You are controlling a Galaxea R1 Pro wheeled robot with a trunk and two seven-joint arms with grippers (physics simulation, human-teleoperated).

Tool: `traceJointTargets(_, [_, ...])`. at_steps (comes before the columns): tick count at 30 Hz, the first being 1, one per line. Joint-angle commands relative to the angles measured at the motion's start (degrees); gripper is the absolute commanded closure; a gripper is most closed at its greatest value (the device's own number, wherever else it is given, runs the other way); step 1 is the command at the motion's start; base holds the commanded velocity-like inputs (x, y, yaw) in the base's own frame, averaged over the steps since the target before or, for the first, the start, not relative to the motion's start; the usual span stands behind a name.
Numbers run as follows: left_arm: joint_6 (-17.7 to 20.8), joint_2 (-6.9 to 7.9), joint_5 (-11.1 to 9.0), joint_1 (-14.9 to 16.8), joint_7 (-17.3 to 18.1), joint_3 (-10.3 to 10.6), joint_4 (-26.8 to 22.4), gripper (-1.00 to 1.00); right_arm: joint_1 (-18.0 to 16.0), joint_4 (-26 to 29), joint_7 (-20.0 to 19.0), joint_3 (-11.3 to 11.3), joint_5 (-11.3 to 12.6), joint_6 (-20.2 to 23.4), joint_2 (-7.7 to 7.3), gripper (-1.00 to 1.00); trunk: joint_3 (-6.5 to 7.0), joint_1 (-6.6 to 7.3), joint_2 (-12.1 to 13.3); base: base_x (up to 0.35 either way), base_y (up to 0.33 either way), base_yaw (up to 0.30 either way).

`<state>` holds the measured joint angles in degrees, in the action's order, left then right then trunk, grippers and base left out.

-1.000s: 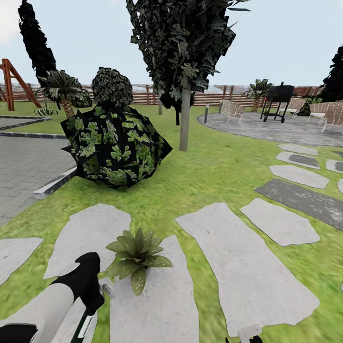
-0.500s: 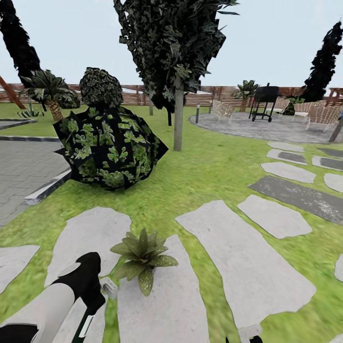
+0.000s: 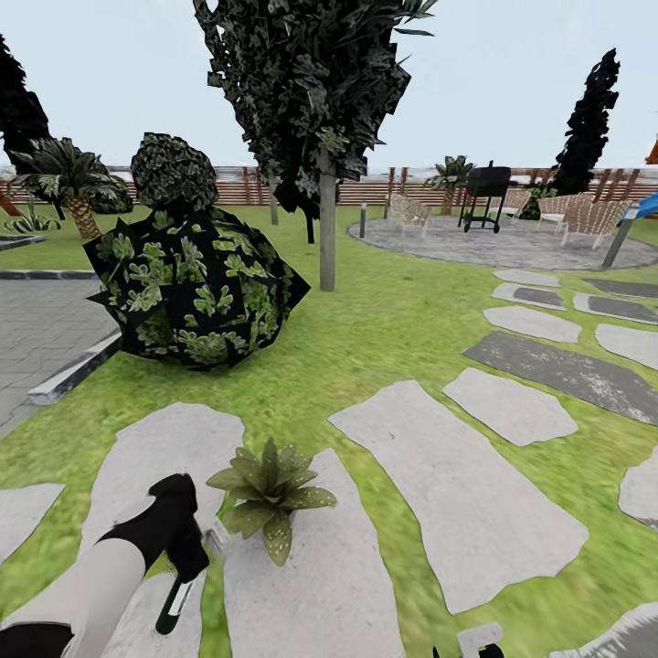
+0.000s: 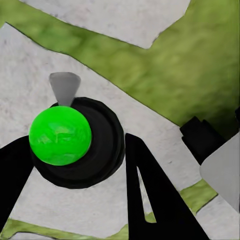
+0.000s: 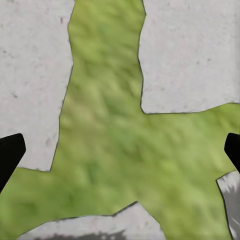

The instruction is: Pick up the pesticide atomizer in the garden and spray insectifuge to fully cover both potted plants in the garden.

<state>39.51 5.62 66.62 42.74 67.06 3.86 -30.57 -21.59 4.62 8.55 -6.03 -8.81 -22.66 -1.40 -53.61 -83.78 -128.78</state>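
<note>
The left hand (image 3: 187,557) is clamped on the pesticide atomizer (image 3: 175,599), low at the left of the head view. The bottle's long axis runs steeply down, its dark green-tinted body hanging below the grip and its white nozzle (image 3: 217,539) aimed at the potted plant (image 3: 268,493) just beside it. That plant sits on a grey stepping stone (image 3: 302,585), its leaves flecked with whitish insectifuge (image 3: 279,548). In the left wrist view the bottle (image 4: 75,142) sits between the black fingers (image 4: 150,200). The right hand's (image 5: 120,150) fingertips (image 5: 10,152) stand wide apart over lawn (image 5: 115,150). Against a second ago, the whole scene has slid leftward with the camera, and more of the bottle shows below the grip.
</note>
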Motion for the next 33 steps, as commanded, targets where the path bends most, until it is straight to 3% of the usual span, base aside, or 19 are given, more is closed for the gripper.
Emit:
traceJointTargets(1, [0.5, -0.02, 0.1, 0.0, 0.4, 0.3, -1.3, 1.00, 0.0, 0.0, 0.6, -0.5, -0.4, 0.0, -0.01, -1.00, -0.06, 0.01, 0.0, 0.000, 0.000, 0.000])
traceJointTargets(9, [0.8, -0.11, 0.1, 0.0, 0.1, -0.3, -3.2, 1.00, 0.0, 0.0, 0.6, -0.5, -0.4, 0.0, -0.01, -1.00, -0.06, 0.01, 0.0, 0.000, 0.000, 0.000])
traceJointTargets(13, [1.1, -0.14, 0.2, 0.0, 0.0, -1.7, -3.2, 1.00, 0.0, 0.0, 0.6, -0.5, -0.4, 0.0, -0.01, -1.00, -0.06, 0.01, 0.0, 0.000, 0.000, 0.000])
traceJointTargets(17, [1.2, -0.50, 0.0, 0.0, -4.0, -2.2, -2.7, 1.00, 0.0, 0.0, 0.6, -0.5, -0.4, 0.0, -0.01, -1.00, -0.06, 0.01, 0.0, 0.000, 0.000, 0.000])
traceJointTargets(20, [1.2, -0.66, -1.7, 0.0, -5.7, -2.3, -2.5, 1.00, 0.0, 0.0, 0.6, -0.5, -0.4, 0.0, -0.01, -1.00, -0.06, 0.01, 0.0, 0.000, 0.000, 0.000])
traceJointTargets(22, [1.1, -0.68, -4.6, -0.1, -5.8, -2.2, -1.7, 1.00, 0.0, 0.0, 0.6, -0.5, -0.4, 0.0, -0.01, -1.00, -0.06, 0.01, 0.0, 0.014, 0.067, 0.000])
traceJointTargets(23, [1.0, -0.64, -4.6, -0.1, -6.0, -2.2, 0.7, 1.00, 0.0, 0.0, 0.6, -0.5, -0.4, 0.0, -0.01, -1.00, -0.06, 0.01, 0.0, 0.013, 0.277, -0.159])
traceJointTargets(33, [0.9, -0.78, -4.8, -0.2, -6.0, -2.1, 2.0, 1.00, 0.0, 0.0, 0.6, -0.5, -0.4, 0.0, -0.01, -1.00, -0.06, 0.01, 0.0, -0.121, 0.291, -0.278])
